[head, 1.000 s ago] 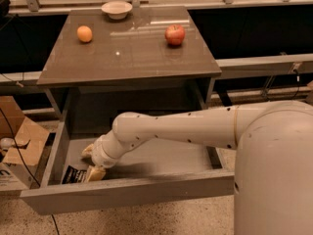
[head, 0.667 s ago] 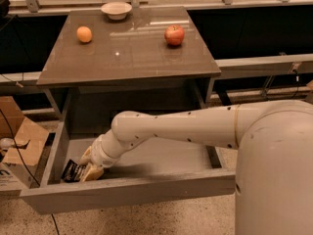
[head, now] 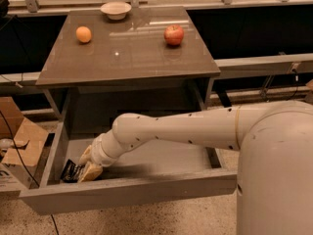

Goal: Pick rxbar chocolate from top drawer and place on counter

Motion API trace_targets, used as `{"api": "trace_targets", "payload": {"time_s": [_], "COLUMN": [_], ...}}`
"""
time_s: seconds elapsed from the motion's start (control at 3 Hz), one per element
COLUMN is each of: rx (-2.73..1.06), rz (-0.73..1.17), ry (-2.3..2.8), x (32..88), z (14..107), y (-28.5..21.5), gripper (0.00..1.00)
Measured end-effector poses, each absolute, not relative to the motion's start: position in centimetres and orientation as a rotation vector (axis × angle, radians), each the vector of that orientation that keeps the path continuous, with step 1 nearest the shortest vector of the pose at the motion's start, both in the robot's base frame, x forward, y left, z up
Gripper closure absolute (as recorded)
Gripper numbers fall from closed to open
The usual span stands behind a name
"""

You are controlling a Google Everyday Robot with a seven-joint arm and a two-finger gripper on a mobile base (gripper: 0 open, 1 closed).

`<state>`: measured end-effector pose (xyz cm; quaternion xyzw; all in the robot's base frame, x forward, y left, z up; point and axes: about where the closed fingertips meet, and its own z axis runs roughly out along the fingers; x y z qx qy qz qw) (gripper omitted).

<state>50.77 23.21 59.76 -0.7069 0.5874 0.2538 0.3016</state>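
Reaching into the top drawer [head: 127, 192], front-left corner, the claw [head: 90, 169] has shut on the rxbar chocolate [head: 70, 171]; next, lift it onto the surface [head: 132, 50].

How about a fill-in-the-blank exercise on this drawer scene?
The gripper is down inside the open top ___. The rxbar chocolate lies between its fingers, not yet on the ___. Up there sit a bowl, an orange and a red ___.
Missing words: drawer; counter; apple.
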Motion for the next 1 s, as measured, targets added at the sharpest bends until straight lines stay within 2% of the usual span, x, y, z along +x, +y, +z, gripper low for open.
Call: {"api": "trace_targets", "payload": {"time_s": [0.67,1.0], "rx": [-1.753,-1.567], "rz": [0.634,0.611], "ry": [1.516,1.43], "x": [52.6,54.9], "z": [62.3,67.6], "y": [23.2,22.7], "gripper": [1.0,1.0]}}
